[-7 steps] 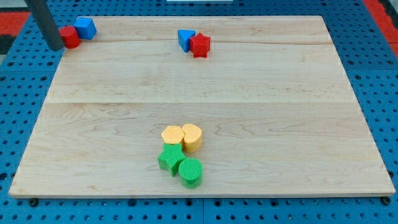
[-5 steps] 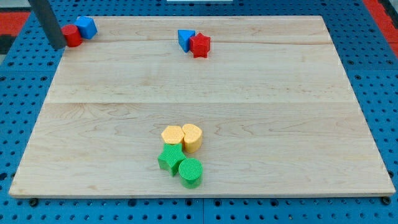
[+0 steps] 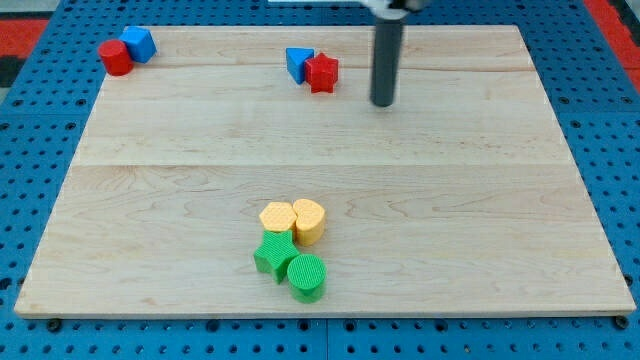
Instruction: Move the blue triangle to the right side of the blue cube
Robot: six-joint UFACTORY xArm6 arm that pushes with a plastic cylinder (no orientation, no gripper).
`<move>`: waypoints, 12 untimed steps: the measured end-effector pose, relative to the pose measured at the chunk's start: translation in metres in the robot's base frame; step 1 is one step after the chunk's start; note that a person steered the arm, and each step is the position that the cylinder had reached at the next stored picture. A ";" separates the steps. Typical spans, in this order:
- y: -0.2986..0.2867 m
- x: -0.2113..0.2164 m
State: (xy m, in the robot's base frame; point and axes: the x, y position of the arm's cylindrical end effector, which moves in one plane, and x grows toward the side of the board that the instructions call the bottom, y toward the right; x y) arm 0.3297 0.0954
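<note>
My tip [image 3: 382, 103] (touching nothing) stands right of the red star [image 3: 322, 72].

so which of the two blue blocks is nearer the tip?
The blue triangle, touching the red star at the view's top centre, left of my tip. The blue cube sits far off at top left.

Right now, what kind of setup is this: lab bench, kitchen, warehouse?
Most likely a lab tabletop pushing rig. A wooden board lies on a blue perforated base; small coloured blocks like the blue triangle and blue cube sit on it, and my tip rests right of the red star.
</note>
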 end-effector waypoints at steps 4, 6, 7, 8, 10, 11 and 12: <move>-0.162 -0.073; -0.204 -0.083; -0.209 -0.083; -0.224 -0.083; -0.262 -0.088; -0.273 -0.090; -0.259 -0.090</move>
State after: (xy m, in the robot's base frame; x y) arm 0.2400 -0.1635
